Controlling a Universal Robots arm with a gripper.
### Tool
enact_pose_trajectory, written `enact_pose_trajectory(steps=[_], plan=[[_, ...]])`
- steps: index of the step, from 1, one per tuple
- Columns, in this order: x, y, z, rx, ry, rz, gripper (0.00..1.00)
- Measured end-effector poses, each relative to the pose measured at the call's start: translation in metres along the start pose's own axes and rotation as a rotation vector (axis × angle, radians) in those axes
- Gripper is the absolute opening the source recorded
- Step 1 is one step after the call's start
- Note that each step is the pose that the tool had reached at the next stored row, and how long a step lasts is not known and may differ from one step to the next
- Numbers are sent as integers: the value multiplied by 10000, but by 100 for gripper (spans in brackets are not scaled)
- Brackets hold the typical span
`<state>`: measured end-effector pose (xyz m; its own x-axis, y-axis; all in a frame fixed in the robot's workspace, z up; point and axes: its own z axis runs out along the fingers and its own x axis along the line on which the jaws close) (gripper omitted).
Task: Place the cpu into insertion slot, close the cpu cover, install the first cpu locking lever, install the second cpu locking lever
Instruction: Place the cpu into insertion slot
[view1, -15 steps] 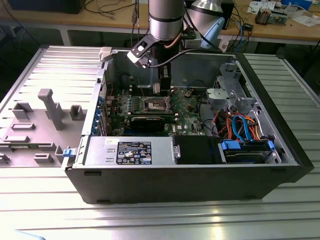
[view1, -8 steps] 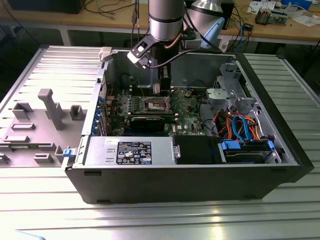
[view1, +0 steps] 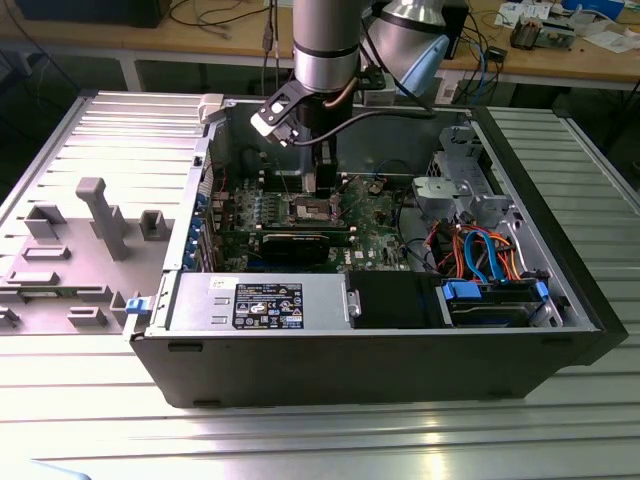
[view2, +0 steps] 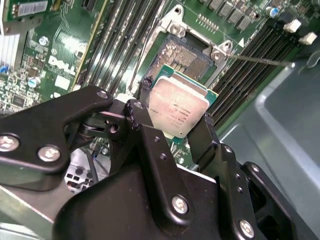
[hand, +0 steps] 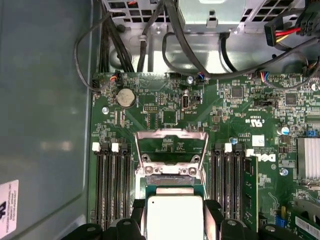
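Gripping small flat square silver-grey cpu (view2: 180, 102) by opposite edges: black two-finger gripper (view2: 176, 117) clamped on it, chip over square silver-rimmed insertion slot (view2: 187, 52) in green circuit board (hand: 165, 100). Thin silvery cpu cover frame (hand: 172, 133) flipped open.

Robotics lab or electronics workshop: a robot arm (view1: 325, 45) reaches into an opened computer case (view1: 350, 365) on a ribbed metal table (view1: 320, 445); wooden workbenches (view1: 200, 35) behind carry cables (view1: 215, 12) and electronic parts (view1: 540, 30)
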<state>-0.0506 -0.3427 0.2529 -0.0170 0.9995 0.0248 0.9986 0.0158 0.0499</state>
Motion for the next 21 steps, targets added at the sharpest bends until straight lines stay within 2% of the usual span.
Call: enact_pose_trajectory(steps=[17,20,21], plan=[[0,-4,17,10,6,0,55],[8,-7,69,13,-5,0,55],[14,-8,90,14,-29,-1,55]])
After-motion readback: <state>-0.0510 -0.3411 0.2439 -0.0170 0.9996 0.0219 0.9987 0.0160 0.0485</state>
